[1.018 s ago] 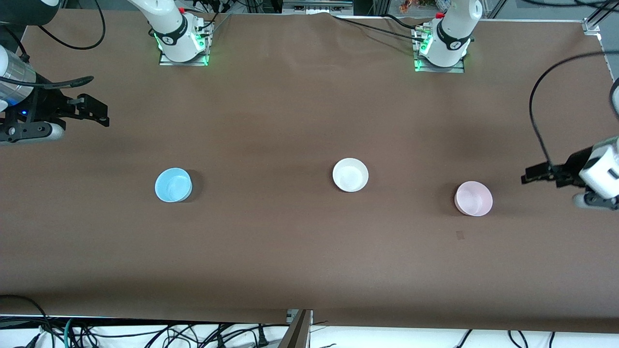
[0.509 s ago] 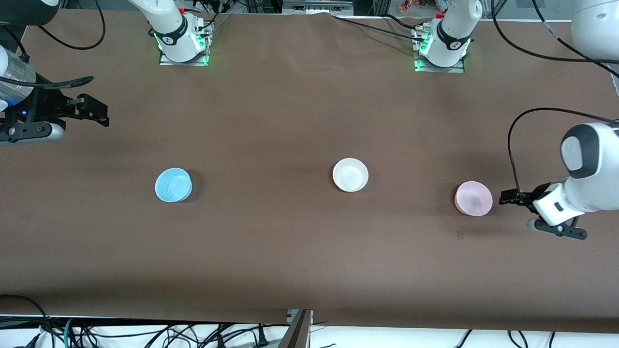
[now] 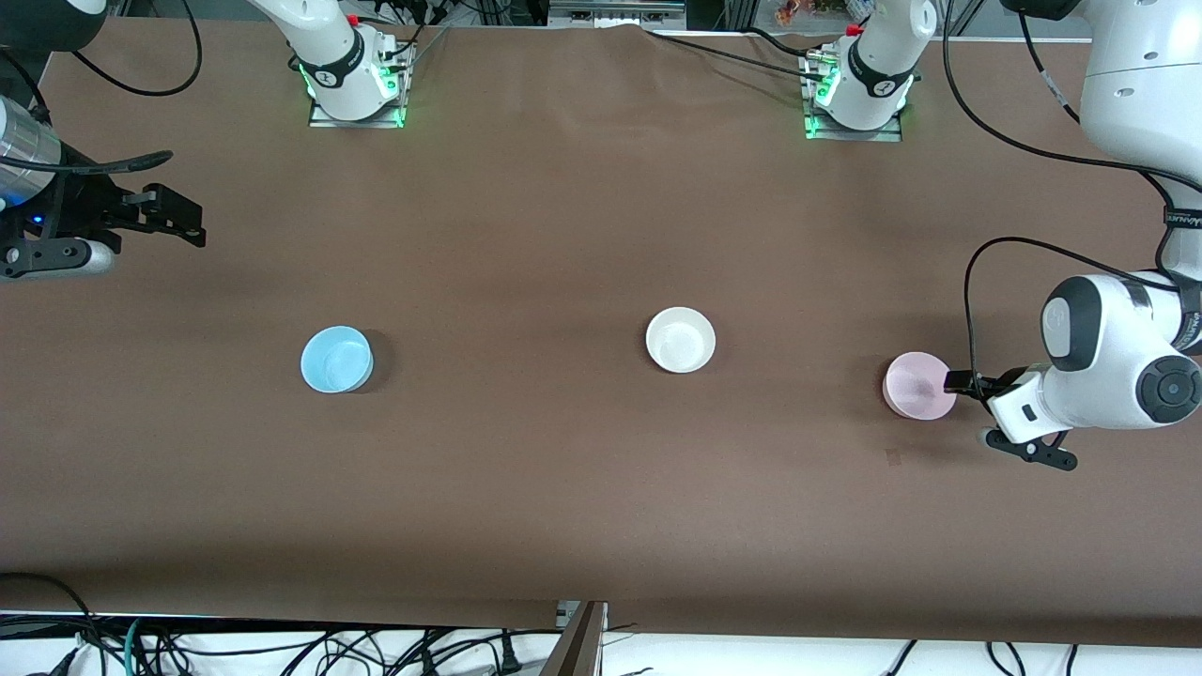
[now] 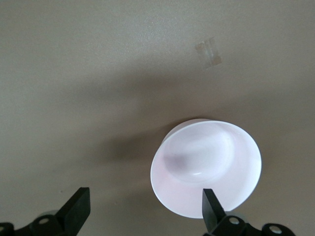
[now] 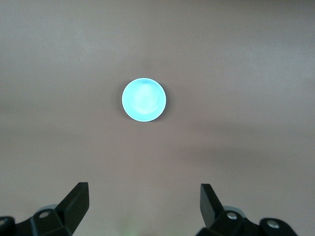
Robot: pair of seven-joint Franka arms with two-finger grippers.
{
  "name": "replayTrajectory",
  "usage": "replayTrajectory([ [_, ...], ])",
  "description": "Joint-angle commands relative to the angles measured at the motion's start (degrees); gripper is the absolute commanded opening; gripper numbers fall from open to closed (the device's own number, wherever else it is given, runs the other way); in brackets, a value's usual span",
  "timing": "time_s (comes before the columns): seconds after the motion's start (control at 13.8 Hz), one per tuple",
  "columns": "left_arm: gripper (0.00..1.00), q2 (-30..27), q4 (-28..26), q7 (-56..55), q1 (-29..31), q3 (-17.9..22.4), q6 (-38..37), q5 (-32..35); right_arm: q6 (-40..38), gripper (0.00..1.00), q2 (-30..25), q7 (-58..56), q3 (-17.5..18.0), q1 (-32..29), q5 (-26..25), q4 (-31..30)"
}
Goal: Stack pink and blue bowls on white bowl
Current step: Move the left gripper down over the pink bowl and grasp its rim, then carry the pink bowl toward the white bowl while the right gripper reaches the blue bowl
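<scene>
The white bowl (image 3: 680, 339) sits upright on the brown table (image 3: 563, 488) and serves as the reference; nothing is stacked in it. The pink bowl (image 3: 919, 385) stands apart from the white bowl toward the left arm's end of the table and slightly nearer the front camera. The blue bowl (image 3: 336, 359) stands well apart from the white bowl toward the right arm's end, also slightly nearer the front camera. All three bowls are separate and mouth-up. The left gripper (image 3: 967, 383) hangs at the pink bowl's rim, on the side turned away from the white bowl; its jaws are spread wide and grip nothing. In the left wrist view one finger (image 4: 212, 209) overlaps the pink bowl's (image 4: 205, 167) rim while the other stands clear over bare table; contact with the rim cannot be judged. The right gripper (image 3: 178, 222) hangs over the table at the right arm's end, well apart from the blue bowl, jaws wide and empty. In the right wrist view the blue bowl (image 5: 143, 100) lies well ahead of the spread fingers (image 5: 78, 199).
</scene>
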Motion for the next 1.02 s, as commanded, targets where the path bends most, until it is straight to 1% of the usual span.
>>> replayTrajectory([
  [0.0, 1.0, 1.1, -1.5, 3.9, 0.4, -0.1, 4.8, 1.4, -0.3, 1.0, 0.2, 0.4, 0.2, -0.1, -0.2, 0.9],
  [0.15, 1.0, 1.1, -3.9, 5.2, 0.4, -0.1, 7.8, 1.4, -0.2, 1.0, 0.2, 0.4, 0.2, -0.2, -0.2, 0.9],
  [0.22, 0.9, 1.1, -4.7, 5.3, 0.3, -0.1, 8.6, 1.5, -0.1, 1.0, 0.2, 0.4, 0.2, -0.2, -0.2, 0.9],
  [0.29, 0.69, 1.1, -5.4, 5.4, 0.3, -0.1, 9.4, 2.0, -0.1, 1.0, 0.6, 0.4, 0.2, -0.2, -0.3, 0.9],
  [0.36, 0.55, 1.2, -6.1, 5.4, 0.4, -0.2, 10.2, 2.8, -0.1, 1.0, 0.7, 0.4, 0.2, -0.2, -0.2, 0.9],
  [0.51, 0.41, 1.2, -6.4, 5.4, 0.4, -0.2, 10.9, 2.9, 0.0, 1.0, 1.5, 0.5, 0.2, -0.1, -0.4, 0.9],
  [0.58, 0.31, 1.2, -6.4, 5.4, 0.4, -0.2, 10.9, 2.8, 0.0, 1.0, 1.7, 0.5, 0.2, -0.1, -0.9, 0.9],
  [0.65, 0.04, 1.2, -6.4, 5.7, 0.7, -0.2, 10.9, 2.9, 0.9, 1.0, 1.7, 0.6, 0.2, 0.0, -1.2, 0.8],
  [0.73, 0.0, 1.1, -6.4, 6.5, 0.7, -0.2, 10.9, 2.9, 1.8, 1.0, 2.6, 0.6, 0.2, 0.1, -1.2, 0.6],
  [0.95, 0.0, 1.1, -6.3, 8.8, 0.6, -0.2, 10.8, 2.9, 3.6, 1.0, 5.1, 0.6, 0.2, 0.0, -1.3, 0.3],
])
